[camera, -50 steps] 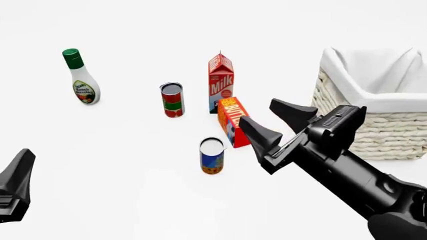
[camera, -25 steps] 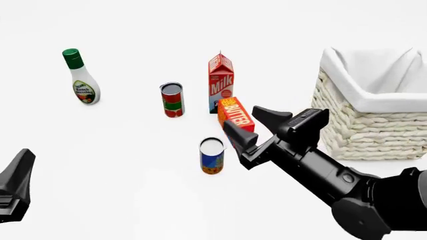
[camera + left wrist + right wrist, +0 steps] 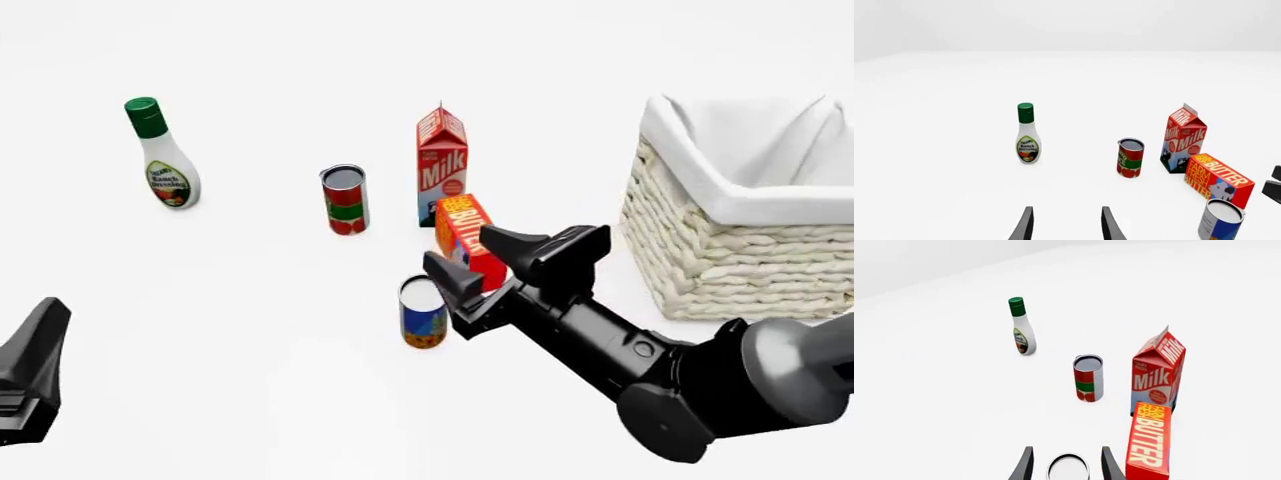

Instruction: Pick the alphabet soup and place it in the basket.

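**Blue-labelled soup can sits just below the right hand's open fingers**

Blue and orange, the alphabet soup [image 3: 423, 312] stands upright on the surface, near centre, just left of the butter box [image 3: 469, 240]. The right hand [image 3: 483, 255] reaches in from the right with fingers spread — the right wrist view shows the can's silvery top framed between both tips, not yet gripped. The left hand [image 3: 1066, 225] hangs open at the near left, well apart, so the right arm is the nearer. The basket [image 3: 727, 255] waits at the right.
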You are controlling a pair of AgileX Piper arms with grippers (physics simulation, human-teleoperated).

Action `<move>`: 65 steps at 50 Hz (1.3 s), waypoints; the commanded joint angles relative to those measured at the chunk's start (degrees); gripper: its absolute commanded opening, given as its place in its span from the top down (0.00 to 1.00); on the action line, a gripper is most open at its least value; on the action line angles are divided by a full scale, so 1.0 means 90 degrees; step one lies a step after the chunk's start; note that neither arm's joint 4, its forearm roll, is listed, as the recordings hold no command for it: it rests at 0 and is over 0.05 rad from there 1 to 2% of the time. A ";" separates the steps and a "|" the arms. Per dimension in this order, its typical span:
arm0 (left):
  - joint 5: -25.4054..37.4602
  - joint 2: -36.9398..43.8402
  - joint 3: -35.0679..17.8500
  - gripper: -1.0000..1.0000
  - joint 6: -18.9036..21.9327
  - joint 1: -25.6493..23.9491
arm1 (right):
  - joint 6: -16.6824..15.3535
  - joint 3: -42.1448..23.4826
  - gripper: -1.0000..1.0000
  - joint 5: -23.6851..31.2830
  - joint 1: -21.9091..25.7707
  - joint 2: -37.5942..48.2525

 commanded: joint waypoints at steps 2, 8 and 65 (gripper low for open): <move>0.0000 0.0000 0.0000 0.00 0.0000 0.0000 | 0.0037 -0.0193 0.00 -0.0106 -0.0007 0.0435; 0.0000 0.0000 0.0000 0.00 0.0000 0.0000 | 0.0072 -0.0279 0.00 -0.0161 -0.0010 0.0645; 0.0000 0.0000 0.0000 0.00 0.0000 0.0000 | 0.0126 -0.0849 0.00 -0.0306 0.0143 0.1853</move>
